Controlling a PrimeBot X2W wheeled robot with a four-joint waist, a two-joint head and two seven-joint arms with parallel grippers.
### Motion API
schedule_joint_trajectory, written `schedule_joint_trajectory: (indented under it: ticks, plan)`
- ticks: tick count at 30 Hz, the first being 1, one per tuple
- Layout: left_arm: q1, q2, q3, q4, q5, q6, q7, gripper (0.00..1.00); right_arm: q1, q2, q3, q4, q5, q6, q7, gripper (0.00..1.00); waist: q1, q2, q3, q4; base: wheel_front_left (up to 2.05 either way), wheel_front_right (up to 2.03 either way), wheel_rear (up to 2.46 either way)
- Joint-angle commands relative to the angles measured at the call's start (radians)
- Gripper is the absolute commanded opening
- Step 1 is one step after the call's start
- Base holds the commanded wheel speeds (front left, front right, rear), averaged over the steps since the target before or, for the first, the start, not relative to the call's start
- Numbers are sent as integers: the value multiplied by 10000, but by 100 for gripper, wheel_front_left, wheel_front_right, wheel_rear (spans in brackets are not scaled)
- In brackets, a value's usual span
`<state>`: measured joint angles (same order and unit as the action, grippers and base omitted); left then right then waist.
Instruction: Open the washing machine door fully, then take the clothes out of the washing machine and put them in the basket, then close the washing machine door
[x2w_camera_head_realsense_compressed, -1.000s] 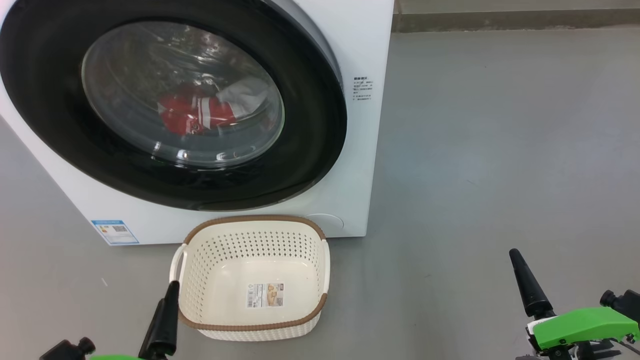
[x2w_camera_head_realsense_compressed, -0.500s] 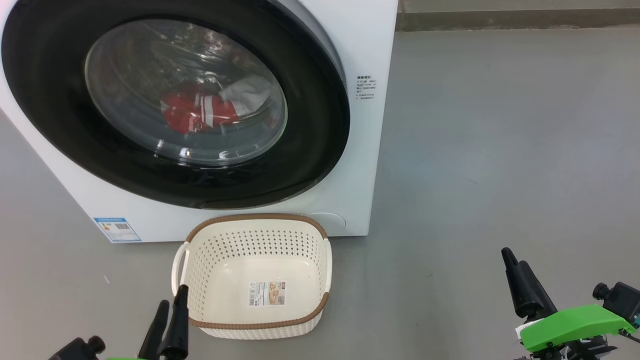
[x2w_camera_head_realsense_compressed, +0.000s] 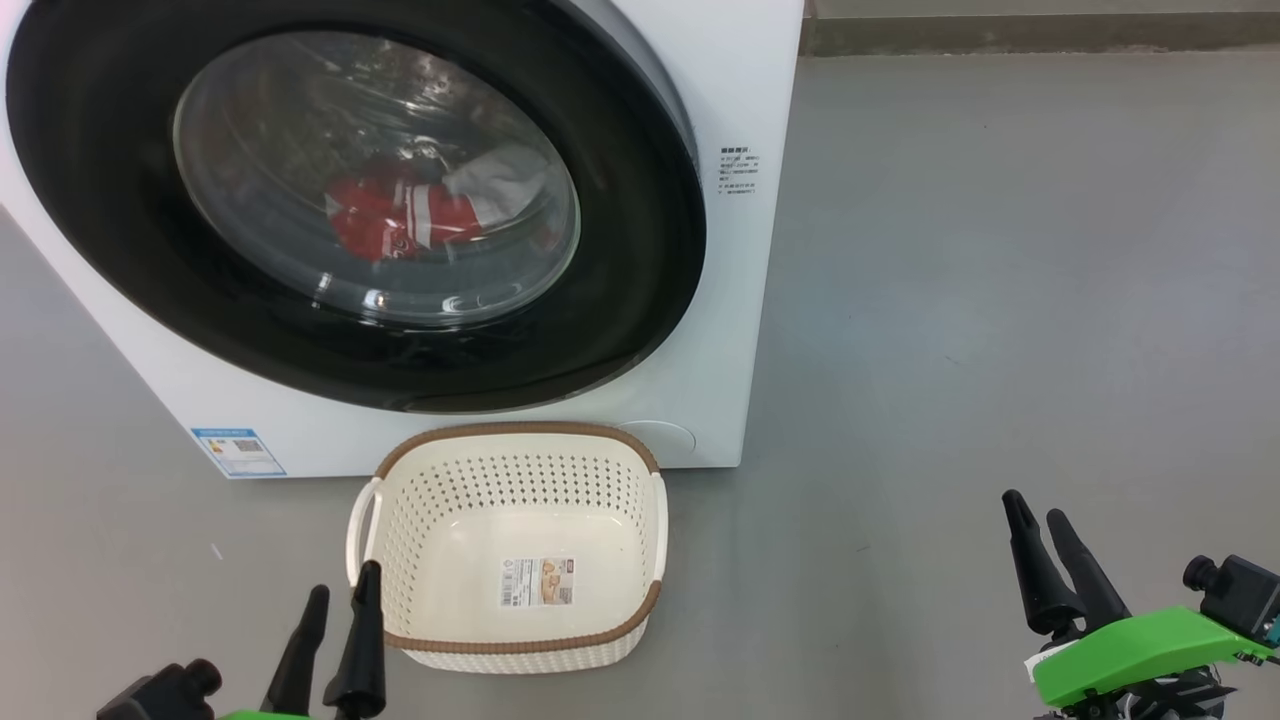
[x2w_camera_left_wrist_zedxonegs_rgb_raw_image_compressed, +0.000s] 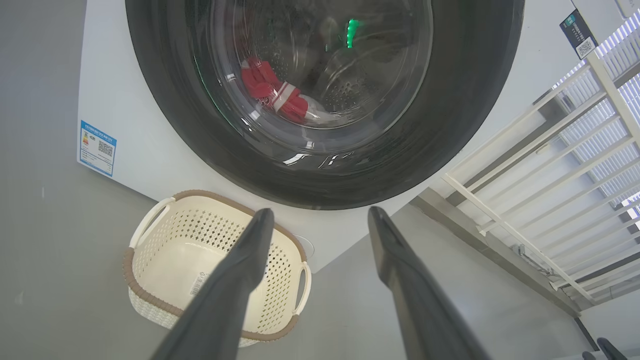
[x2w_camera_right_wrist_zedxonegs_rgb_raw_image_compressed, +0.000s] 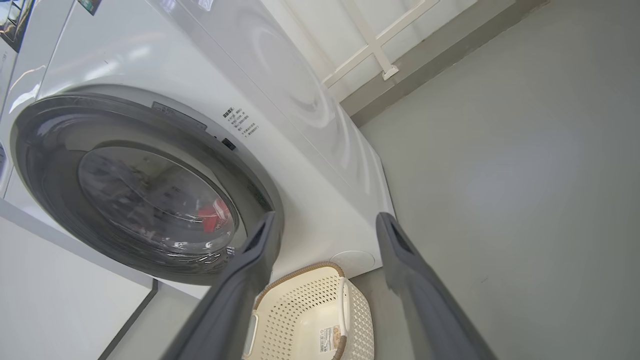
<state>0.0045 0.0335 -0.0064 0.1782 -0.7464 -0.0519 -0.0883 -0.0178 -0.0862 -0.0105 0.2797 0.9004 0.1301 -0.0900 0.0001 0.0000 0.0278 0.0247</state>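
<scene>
One washing machine (x2w_camera_head_realsense_compressed: 745, 300), upper left of the head view. One washing machine door (x2w_camera_head_realsense_compressed: 630, 200), shut. One bundle of clothes (x2w_camera_head_realsense_compressed: 400, 222) behind its glass. One basket (x2w_camera_head_realsense_compressed: 520, 432), lower centre, just before the machine. Two grippers, left gripper (x2w_camera_head_realsense_compressed: 344, 578) and right gripper (x2w_camera_head_realsense_compressed: 1032, 505), jaws wide, holding nothing. Left wrist view adds a white railing (x2w_camera_left_wrist_zedxonegs_rgb_raw_image_compressed: 550, 165) at its right.

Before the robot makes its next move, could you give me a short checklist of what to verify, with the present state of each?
1. Left gripper open, empty: ok.
2. Right gripper open, empty: ok.
3. Basket upright, empty, before the washing machine: ok.
4. Washing machine door fully open: not ok, it is shut.
5. Clothes inside the machine: ok.
6. Door swing clears basket: cannot tell.
</scene>
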Motion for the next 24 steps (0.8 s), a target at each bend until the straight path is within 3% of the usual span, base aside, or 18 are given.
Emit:
schedule_joint_trajectory:
  ticks: [1, 24]
  plan:
    - [-28, 159, 130, -346, 364, 63, -146, 100, -90, -174, 198, -318, -356, 3, -146, 100, -1, 0, 1, 7, 0, 0, 0]
    - [101, 154, 172, -790, 2997, 215, -791, 100, 98, -269, 122, -523, -2630, 4, -784, 100, -1, 0, 118, 6, 0, 0, 0]
